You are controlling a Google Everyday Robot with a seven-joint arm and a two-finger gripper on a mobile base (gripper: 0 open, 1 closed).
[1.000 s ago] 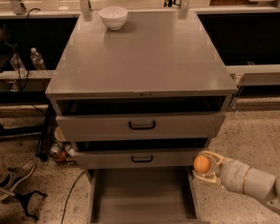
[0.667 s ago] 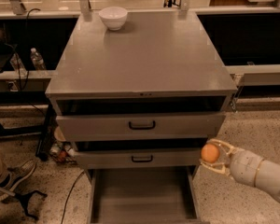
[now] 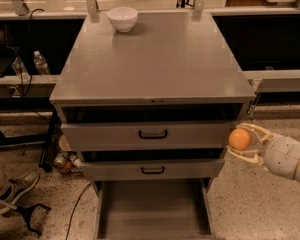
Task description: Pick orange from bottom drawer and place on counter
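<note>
The orange (image 3: 239,139) is a small round fruit held between the cream fingers of my gripper (image 3: 242,140), which is shut on it. The gripper reaches in from the right and hangs in the air beside the cabinet's right side, level with the upper drawer front and below the counter's edge. The bottom drawer (image 3: 154,209) is pulled open at the cabinet's foot, and its flat grey floor shows nothing on it. The counter (image 3: 155,59) is the broad grey top of the cabinet, above and left of the gripper.
A white bowl (image 3: 122,18) stands at the counter's back left. Two grey drawer fronts with black handles (image 3: 153,133) sit above the open drawer. A water bottle (image 3: 41,63) and cables lie left of the cabinet. A person's shoe (image 3: 12,189) is at the lower left.
My gripper has lifted the orange from just above the open bottom drawer, up and to the right, to the height of the upper drawer front.
</note>
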